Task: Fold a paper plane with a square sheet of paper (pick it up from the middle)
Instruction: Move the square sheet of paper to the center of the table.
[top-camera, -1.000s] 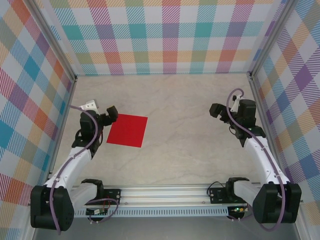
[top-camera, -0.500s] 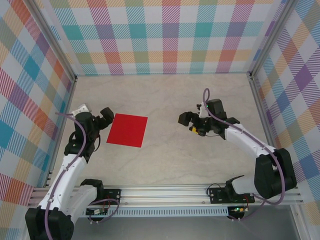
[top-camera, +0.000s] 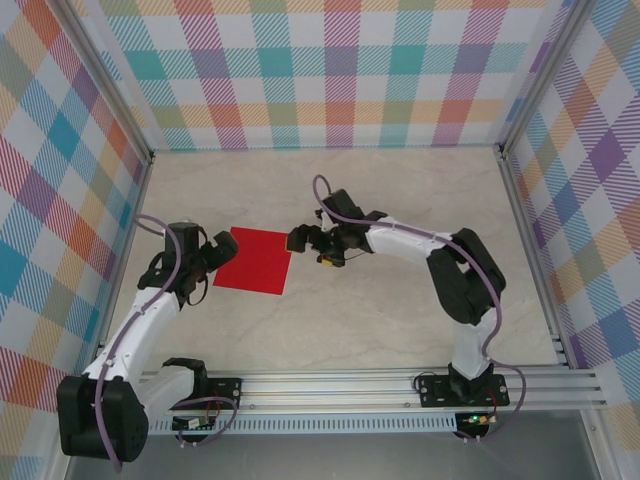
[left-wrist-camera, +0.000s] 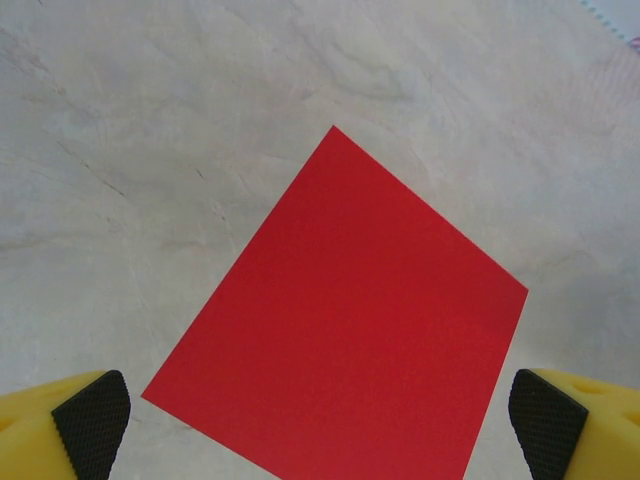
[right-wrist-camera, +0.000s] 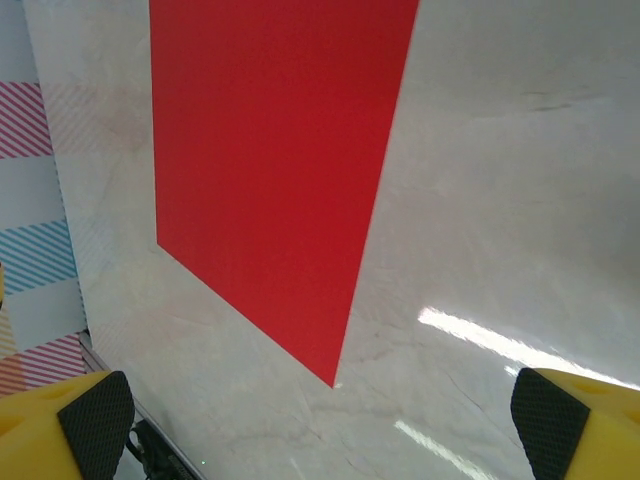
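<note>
My left gripper (top-camera: 208, 257) and right gripper (top-camera: 300, 240), both spread wide, flank the flat square sheet of paper (top-camera: 255, 260) lying between them; nudging an edge, not its middle, could skid or crumple it.

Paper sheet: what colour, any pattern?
The sheet is plain bright red, no print; left wrist view shows it best.

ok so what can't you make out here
left wrist view: the square sheet of paper loses its near corner past the bottom edge.
right wrist view: one end of it is cut off by the top edge.
top external view: whether the left gripper or right gripper touches the paper is too small to tell.
</note>
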